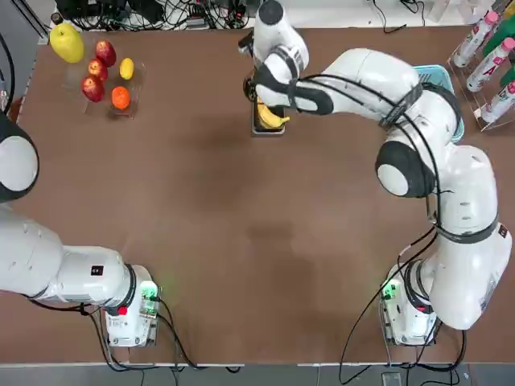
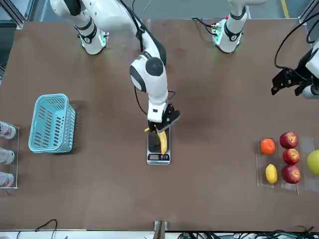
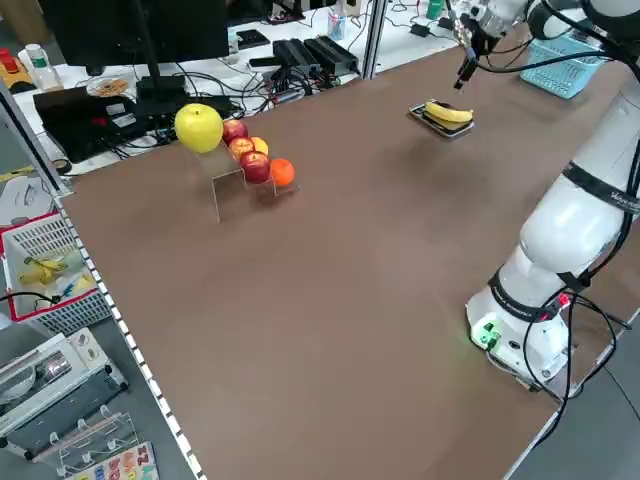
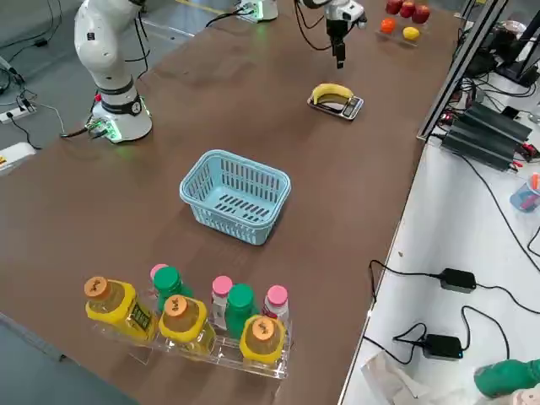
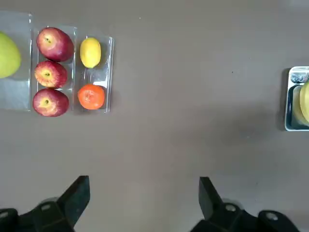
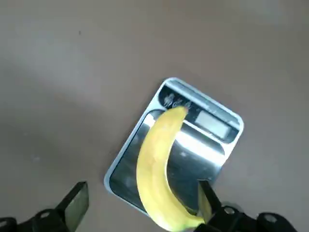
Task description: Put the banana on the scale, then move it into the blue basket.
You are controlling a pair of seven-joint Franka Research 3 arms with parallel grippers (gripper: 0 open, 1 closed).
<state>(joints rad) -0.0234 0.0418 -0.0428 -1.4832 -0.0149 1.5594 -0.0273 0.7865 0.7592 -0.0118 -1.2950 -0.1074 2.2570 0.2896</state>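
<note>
Banana (image 6: pixel 161 169) lies lengthwise on the scale (image 6: pixel 212 123), w/ one tip near the display end. Right gripper (image 6: pixel 140 203) hangs well above the scale, fingers spread wide and empty, one each side of the fruit. Basket (image 4: pixel 236 196) stands well apart from the scale, nothing in it. Left gripper (image 5: pixel 142 200) is also open, holding nothing, far from the scale.

Weighing looks done, so next is the pick-up, I think. To do it well: come straight down, close across the thick middle of the fruit, not the tip, and lift w/o dragging the scale.
</note>
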